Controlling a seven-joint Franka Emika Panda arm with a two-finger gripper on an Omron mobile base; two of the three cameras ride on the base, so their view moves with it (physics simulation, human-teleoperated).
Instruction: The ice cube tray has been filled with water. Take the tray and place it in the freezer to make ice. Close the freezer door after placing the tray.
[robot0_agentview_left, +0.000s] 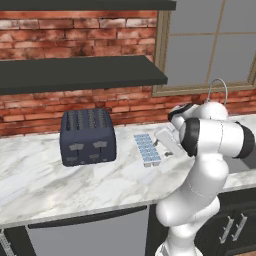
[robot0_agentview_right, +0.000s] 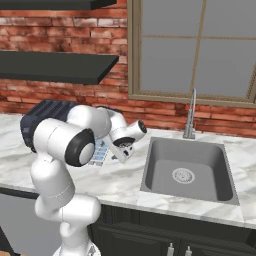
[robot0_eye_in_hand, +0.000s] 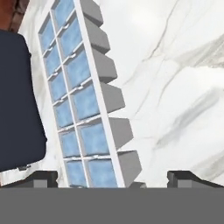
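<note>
Left base view: a white marble counter (robot0_agentview_left: 45, 185) runs below a red brick wall (robot0_agentview_left: 75, 32), which carries two dark shelves (robot0_agentview_left: 80, 72). A grey window (robot0_agentview_left: 210, 42) sits at the upper right, with a thin curved faucet (robot0_agentview_left: 218, 87) under it. A dark blue toaster (robot0_agentview_left: 88, 136) stands on the counter, and the ice cube tray (robot0_agentview_left: 147, 149) lies flat on the marble well to its right, its cells tinted pale blue with water (robot0_agentview_left: 146, 145). The white arm rises from the lower right, and its hand reaches down just right of the tray. Dark cabinet doors (robot0_agentview_left: 230, 225) show beneath the counter.

Right base view: a grey sink (robot0_agentview_right: 187, 170) is sunk into the counter right of the arm, with a drain at its bottom and the faucet behind it. The arm covers most of the toaster and the tray; a corner of the tray peeks out beside the elbow.

Hand view: the tray runs lengthwise away from the camera over the marble, beside the toaster's dark side. The gripper (robot0_eye_in_hand: 113, 180) is spread wide with nothing in it, one fingertip (robot0_eye_in_hand: 41, 178) on either side of the tray's near end.
</note>
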